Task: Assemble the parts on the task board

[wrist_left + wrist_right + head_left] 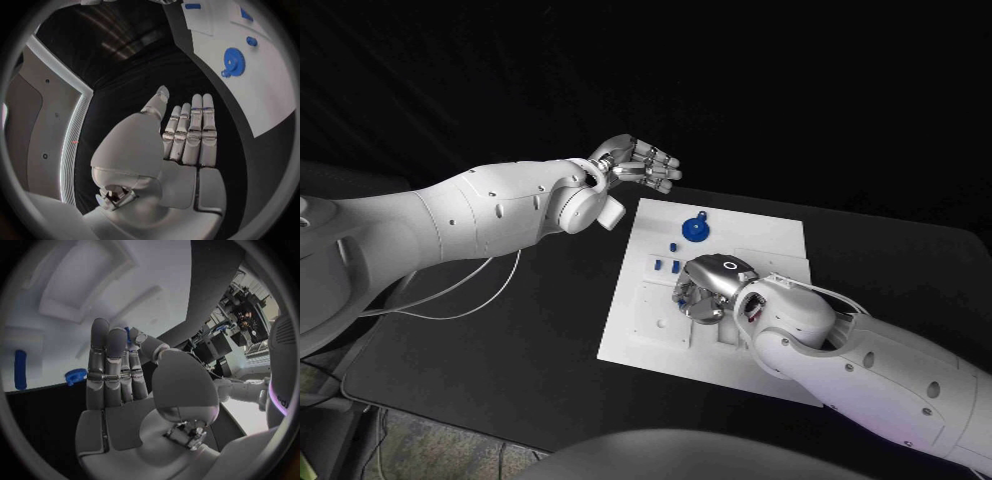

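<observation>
A black table (502,340) under a dark backdrop carries the white task board (646,335) at its middle. A blue gear (697,230) lies flat near the board's 12 o'clock edge, with small blue pieces (664,265) just below it towards 9 o'clock; these look unplaced, so most assembly seems left. The right hand (707,290) hovers over the board's centre, a small blue part (127,333) pinched at its fingertips. The left hand (639,163) waits off the board at 11 o'clock, fingers straight, holding nothing.
</observation>
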